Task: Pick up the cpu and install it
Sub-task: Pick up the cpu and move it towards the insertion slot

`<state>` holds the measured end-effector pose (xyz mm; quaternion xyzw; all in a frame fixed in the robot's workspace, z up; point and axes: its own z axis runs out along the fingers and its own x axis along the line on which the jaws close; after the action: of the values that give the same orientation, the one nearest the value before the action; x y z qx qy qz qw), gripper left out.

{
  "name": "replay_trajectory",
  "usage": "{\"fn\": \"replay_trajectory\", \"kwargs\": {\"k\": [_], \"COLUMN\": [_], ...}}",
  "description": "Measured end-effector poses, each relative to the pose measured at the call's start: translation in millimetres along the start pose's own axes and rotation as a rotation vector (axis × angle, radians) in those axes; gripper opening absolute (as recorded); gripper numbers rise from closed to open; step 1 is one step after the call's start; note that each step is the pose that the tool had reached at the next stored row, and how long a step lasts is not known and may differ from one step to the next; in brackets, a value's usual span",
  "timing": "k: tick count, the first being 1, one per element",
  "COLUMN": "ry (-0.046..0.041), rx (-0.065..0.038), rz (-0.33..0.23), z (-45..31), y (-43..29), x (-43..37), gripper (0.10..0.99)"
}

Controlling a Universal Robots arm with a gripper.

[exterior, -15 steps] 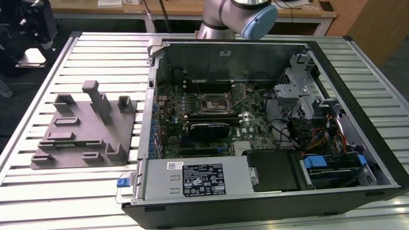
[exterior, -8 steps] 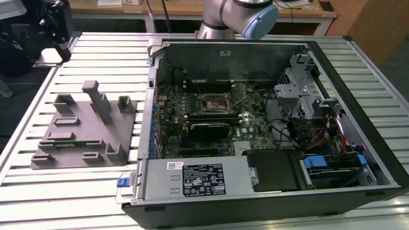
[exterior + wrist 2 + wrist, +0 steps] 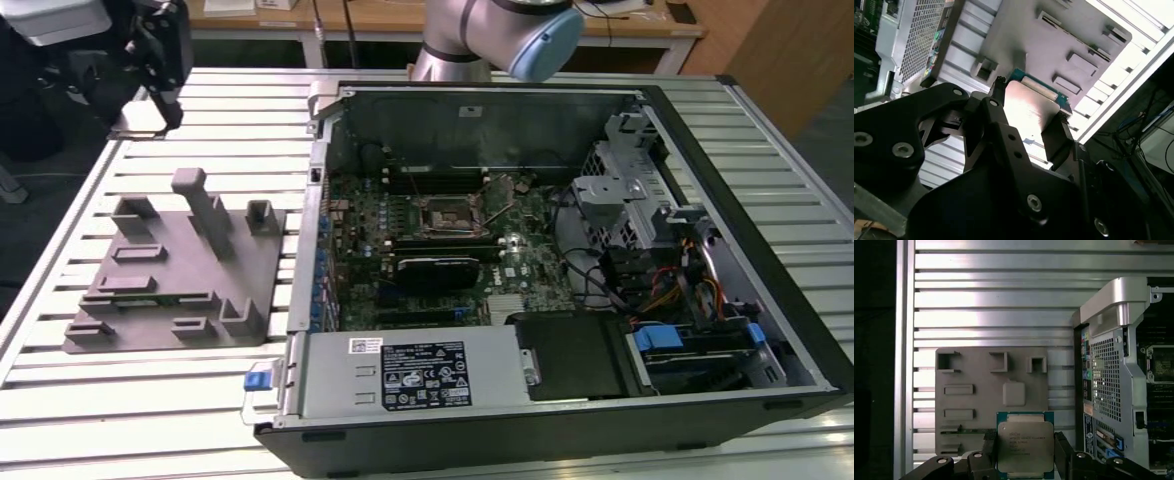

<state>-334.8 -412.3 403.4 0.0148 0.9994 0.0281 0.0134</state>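
First wrist view, we count one cpu [image 3: 1025, 442] clamped between the gripper's [image 3: 1024, 450] two fingers [image 3: 1062, 452], held above one fixture [image 3: 969, 390], one case [image 3: 1109, 365] beside the fixture, cpu's lower edge cut off

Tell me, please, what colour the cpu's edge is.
Teal green around the cpu, clearest in the first wrist view.

A slatted aluminium table [image 3: 147, 420] fills most of the exterior view, its ribs bright with reflected light. A pale wooden desk [image 3: 387, 18] runs along the top edge. Brown wooden panelling [image 3: 794, 60] stands at upper right, and grey floor [image 3: 20, 230] shows at far left.
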Motion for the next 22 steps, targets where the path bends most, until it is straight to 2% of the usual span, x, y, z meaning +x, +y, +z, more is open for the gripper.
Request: {"fn": "replay_trajectory", "kwargs": {"k": [22], "ry": [0.0002], "rx": [0.000], "rz": [0.000], "z": [2.3], "y": [2.4], "x": [-84.3], "gripper": [0.541]}}
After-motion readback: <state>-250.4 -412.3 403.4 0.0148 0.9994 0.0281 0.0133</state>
